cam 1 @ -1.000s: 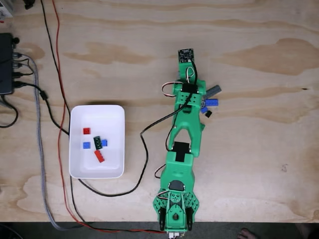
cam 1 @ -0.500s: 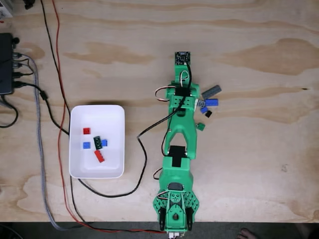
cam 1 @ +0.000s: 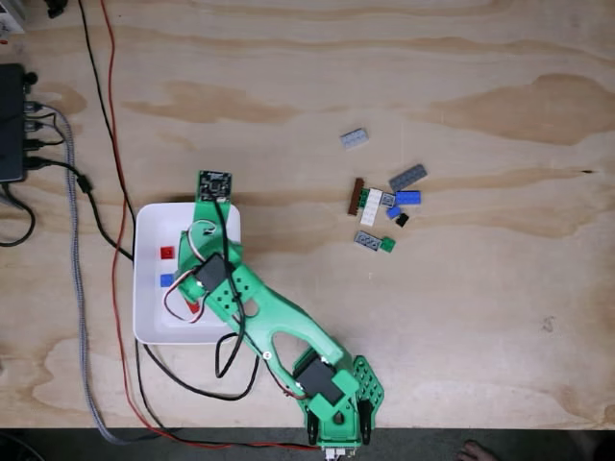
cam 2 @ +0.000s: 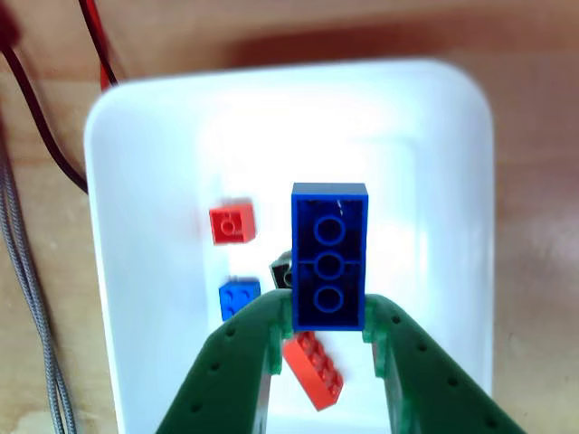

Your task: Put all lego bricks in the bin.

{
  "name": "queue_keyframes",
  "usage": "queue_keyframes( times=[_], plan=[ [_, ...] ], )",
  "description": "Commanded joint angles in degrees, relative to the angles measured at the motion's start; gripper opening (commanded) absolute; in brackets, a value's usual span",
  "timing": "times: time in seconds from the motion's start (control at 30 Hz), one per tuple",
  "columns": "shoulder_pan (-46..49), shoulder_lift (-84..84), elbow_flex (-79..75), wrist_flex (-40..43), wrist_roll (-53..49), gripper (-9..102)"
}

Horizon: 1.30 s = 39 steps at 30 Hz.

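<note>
Blue brick [cam 2: 329, 268] sits clamped in my gripper [cam 2: 327, 336] above the white bin [cam 2: 452, 181], where I count 2 red and 1 small blue piece. Loose bricks [cam 1: 382, 206] lie scattered well right on the plywood table [cam 1: 500, 317].

Blue lego brick [cam 2: 329, 262] held above white bin [cam 2: 452, 181] holding bricks.

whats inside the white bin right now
In the other view the bin holds a small red brick, a small blue brick and a longer red brick. The gripper holds a blue brick above it, covering most of a dark brick.
</note>
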Motion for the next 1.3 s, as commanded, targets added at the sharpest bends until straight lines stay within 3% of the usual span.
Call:
queue_keyframes(
  times=[0.0, 0.1, 0.2, 0.37, 0.47, 0.57, 0.87, 1.27],
  plan=[
    [-5.19, -3.60, 0.35, -0.18, 5.63, 1],
    [-5.80, -3.96, 0.79, 1.76, 6.77, 26],
    [0.88, -0.97, -2.29, 4.04, 7.65, 32],
    [24.35, 4.57, -9.93, 7.29, -1.85, 32],
    [37.79, 3.25, -4.83, 4.31, -15.03, 30],
    [45.35, -0.70, 4.48, -0.79, -27.60, 25],
    [50.27, -11.43, 11.60, -10.72, -32.52, 20],
    [53.44, -16.17, 11.78, -16.00, -37.27, 16]
  ],
)
